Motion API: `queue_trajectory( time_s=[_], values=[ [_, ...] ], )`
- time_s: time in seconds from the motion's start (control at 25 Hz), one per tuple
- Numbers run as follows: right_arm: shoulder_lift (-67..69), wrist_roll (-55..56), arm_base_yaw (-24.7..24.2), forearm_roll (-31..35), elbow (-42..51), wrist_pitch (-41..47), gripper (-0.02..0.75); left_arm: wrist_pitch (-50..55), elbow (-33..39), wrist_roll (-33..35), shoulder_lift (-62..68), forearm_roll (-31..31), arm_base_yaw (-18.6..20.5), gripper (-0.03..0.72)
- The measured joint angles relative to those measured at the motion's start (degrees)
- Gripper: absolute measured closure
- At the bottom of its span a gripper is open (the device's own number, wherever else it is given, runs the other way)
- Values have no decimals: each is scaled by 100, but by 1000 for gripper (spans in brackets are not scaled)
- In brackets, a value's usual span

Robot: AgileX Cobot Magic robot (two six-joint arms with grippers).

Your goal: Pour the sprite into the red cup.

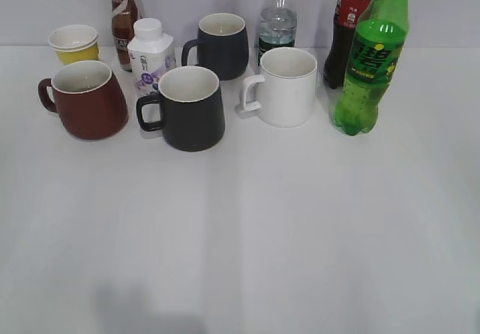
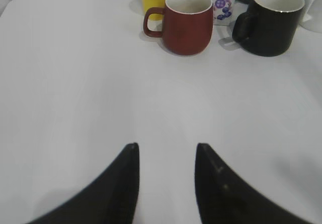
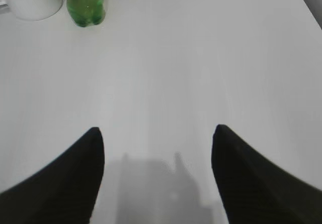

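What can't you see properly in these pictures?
- Sprite bottle: cap cut off by the exterior view's top edge; in the right wrist view only its base shows.
- Cola bottle: partly hidden behind the Sprite.
- Red cup: whether it holds liquid, unclear.
- Milk carton: print too small.

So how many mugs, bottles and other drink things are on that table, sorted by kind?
Mugs: 4 (red cup, front black mug, back black mug, white mug)
Bottles: 5 (sprite, cola, water, brown drink, small white bottle)
Yellow paper cups: 2
Total: 11
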Motion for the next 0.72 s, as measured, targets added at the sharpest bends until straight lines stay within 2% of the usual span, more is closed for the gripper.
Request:
queue_trajectory(
  time_s=[0.72],
  values=[
    [-5,0,0,0,0,0,237,0,0,0,0,0,0,396]
  ],
)
